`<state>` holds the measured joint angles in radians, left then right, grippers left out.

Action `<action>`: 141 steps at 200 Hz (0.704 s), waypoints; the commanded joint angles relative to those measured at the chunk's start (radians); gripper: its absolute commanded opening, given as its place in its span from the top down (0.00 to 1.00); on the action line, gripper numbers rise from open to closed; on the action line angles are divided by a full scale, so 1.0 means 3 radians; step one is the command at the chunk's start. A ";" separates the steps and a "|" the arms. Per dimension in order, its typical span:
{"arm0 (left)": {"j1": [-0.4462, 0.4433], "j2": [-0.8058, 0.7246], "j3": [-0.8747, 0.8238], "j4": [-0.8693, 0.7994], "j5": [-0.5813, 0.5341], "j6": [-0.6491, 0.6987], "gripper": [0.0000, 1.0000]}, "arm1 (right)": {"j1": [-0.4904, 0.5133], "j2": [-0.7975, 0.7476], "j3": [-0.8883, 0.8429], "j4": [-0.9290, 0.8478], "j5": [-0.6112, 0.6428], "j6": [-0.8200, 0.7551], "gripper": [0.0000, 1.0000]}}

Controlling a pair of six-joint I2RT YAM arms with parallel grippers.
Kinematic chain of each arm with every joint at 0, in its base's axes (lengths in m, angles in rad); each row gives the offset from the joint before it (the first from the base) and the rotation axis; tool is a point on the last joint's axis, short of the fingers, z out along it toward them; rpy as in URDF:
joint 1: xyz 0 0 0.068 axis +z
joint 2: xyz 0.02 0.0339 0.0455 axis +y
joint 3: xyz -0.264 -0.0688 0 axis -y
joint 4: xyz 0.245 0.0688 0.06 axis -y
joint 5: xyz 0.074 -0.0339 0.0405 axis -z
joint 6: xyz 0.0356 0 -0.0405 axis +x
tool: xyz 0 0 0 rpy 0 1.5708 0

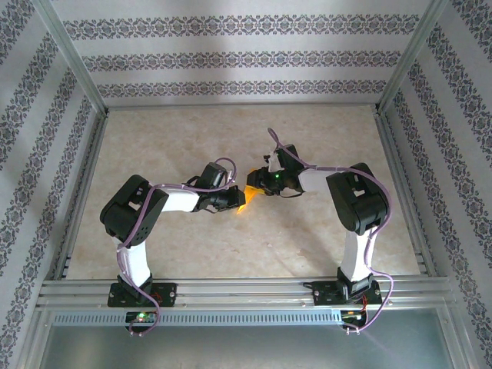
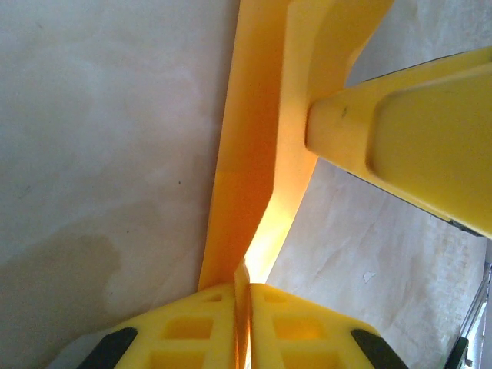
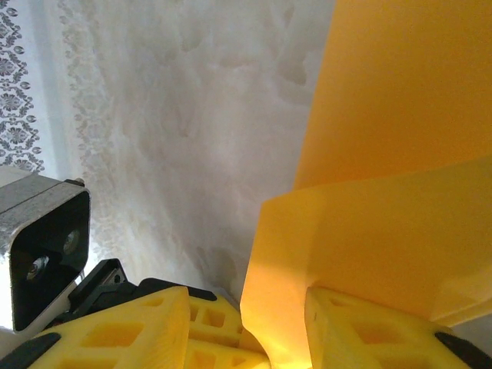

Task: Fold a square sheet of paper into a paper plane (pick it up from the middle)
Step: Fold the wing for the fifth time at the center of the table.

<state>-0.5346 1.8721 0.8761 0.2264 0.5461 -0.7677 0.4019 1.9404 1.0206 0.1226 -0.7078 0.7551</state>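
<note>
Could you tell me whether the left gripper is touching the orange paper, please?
Touching. The left wrist view shows the left gripper pinched shut on the near end of the orange paper.

Bright orange paper (image 2: 250, 154) sits between yellow fingers (image 2: 200, 327), over a pale beige, faintly marbled table (image 1: 231, 131), with black-and-white arms (image 1: 184, 201) trailing purple cables (image 1: 223, 163) and white walls (image 1: 231, 42) striped with grey floral bands.
</note>
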 commanded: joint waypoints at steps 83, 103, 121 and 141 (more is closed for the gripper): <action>0.0014 0.0076 -0.0078 -0.0223 -0.0030 0.0036 0.83 | -0.0005 0.0175 0.0035 -0.0271 0.0296 -0.0087 0.57; 0.0016 -0.0093 -0.0044 -0.0312 -0.0049 0.0062 0.78 | -0.0005 0.0206 0.0052 -0.0363 0.0333 -0.0123 0.57; 0.0015 -0.0222 -0.0008 -0.0389 -0.0056 0.0087 0.76 | -0.0004 0.0229 0.0070 -0.0449 0.0383 -0.0147 0.57; 0.0018 -0.0281 0.0008 -0.0437 -0.0037 0.0100 0.76 | -0.0005 0.0255 0.0089 -0.0512 0.0415 -0.0160 0.58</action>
<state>-0.5346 1.8313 0.8764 0.1722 0.5449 -0.7628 0.4019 1.9644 1.0454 0.0624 -0.6647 0.7437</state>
